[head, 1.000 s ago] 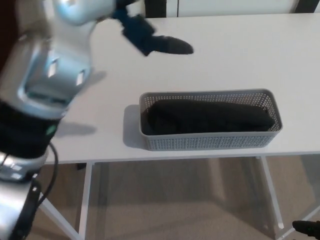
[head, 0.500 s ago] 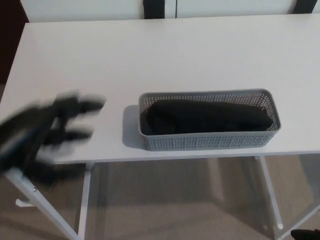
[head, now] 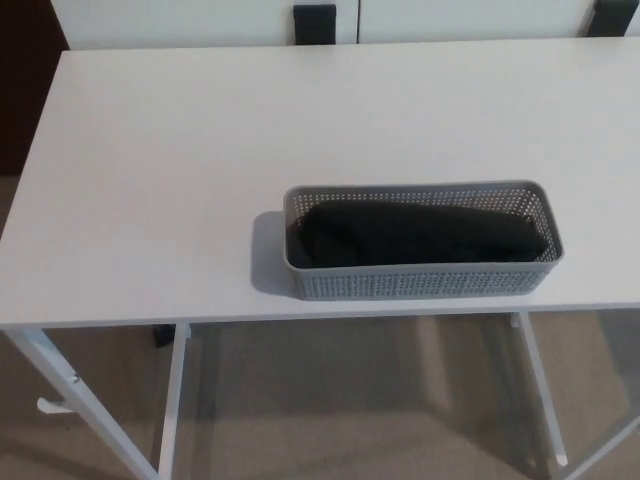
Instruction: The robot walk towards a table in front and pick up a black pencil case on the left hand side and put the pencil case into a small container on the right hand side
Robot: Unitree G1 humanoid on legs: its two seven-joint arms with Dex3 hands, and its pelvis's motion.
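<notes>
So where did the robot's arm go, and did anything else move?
The left arm has pulled out of the picture: a second ago it reached over the table's far left, half a second ago its hand was sweeping back near the front left edge, and now no hand shows. The black pencil case stayed lying inside the grey basket, which sits in the same place near the front edge of the white table.

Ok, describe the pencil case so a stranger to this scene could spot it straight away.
Start at the white table and look toward its front edge, where a long grey perforated basket stands. The black pencil case lies lengthwise inside it, filling most of it. It is the only dark, soft-looking thing on the tabletop.
</notes>
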